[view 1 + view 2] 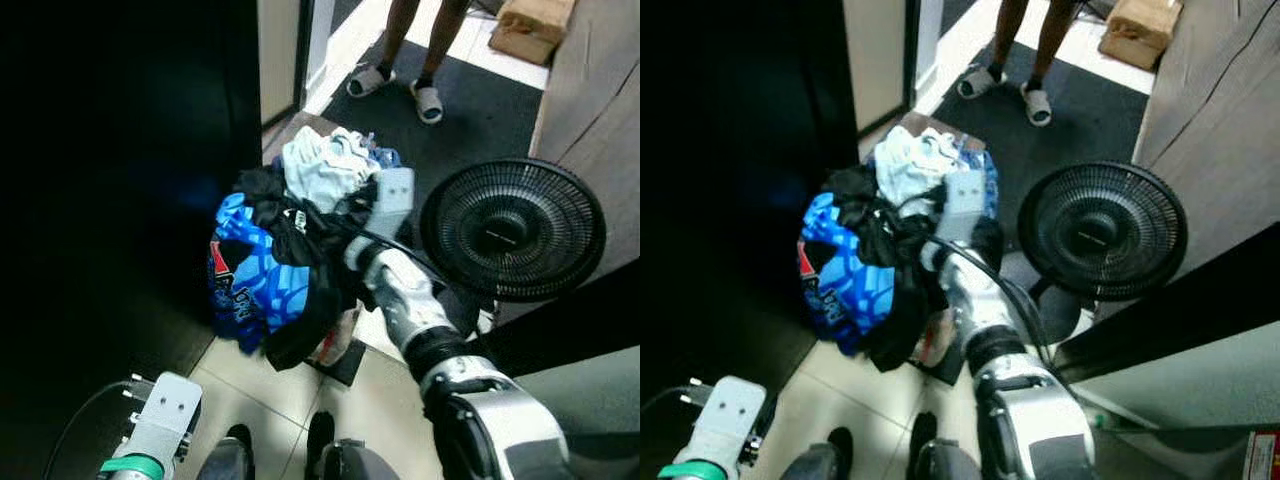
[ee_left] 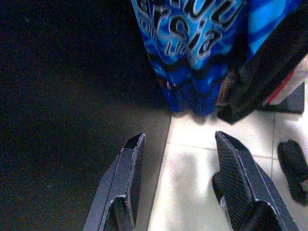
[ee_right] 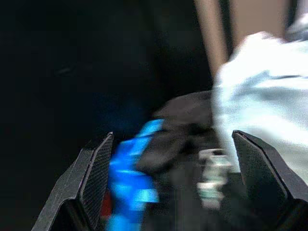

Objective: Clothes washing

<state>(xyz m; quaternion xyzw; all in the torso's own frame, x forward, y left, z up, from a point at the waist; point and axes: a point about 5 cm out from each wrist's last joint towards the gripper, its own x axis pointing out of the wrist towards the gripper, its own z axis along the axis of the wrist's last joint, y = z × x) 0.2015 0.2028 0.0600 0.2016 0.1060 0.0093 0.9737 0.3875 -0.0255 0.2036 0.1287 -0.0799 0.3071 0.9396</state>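
Observation:
A heap of clothes lies raised off the floor: a blue printed jersey (image 1: pixel 250 280), black garments (image 1: pixel 300 235) and a pale blue-white piece (image 1: pixel 320 165) on top. My right arm (image 1: pixel 400 290) reaches towards the heap from the right, and its fingers are just short of the black garments. In the right wrist view my right gripper (image 3: pixel 173 139) is open, with black cloth (image 3: pixel 178 130) and the pale piece (image 3: pixel 260 96) just beyond its fingers. My left gripper (image 2: pixel 179 137) is open low over the floor tiles (image 2: pixel 192 192), short of the jersey's hem (image 2: pixel 192 72).
A black floor fan (image 1: pixel 512 228) stands right of the heap, close to my right arm. A person's legs in sandals (image 1: pixel 400 80) stand on a dark mat behind. A dark mass (image 1: pixel 110 200) lies left, a wooden panel (image 1: pixel 595 110) right. My feet (image 1: pixel 320 435) show below.

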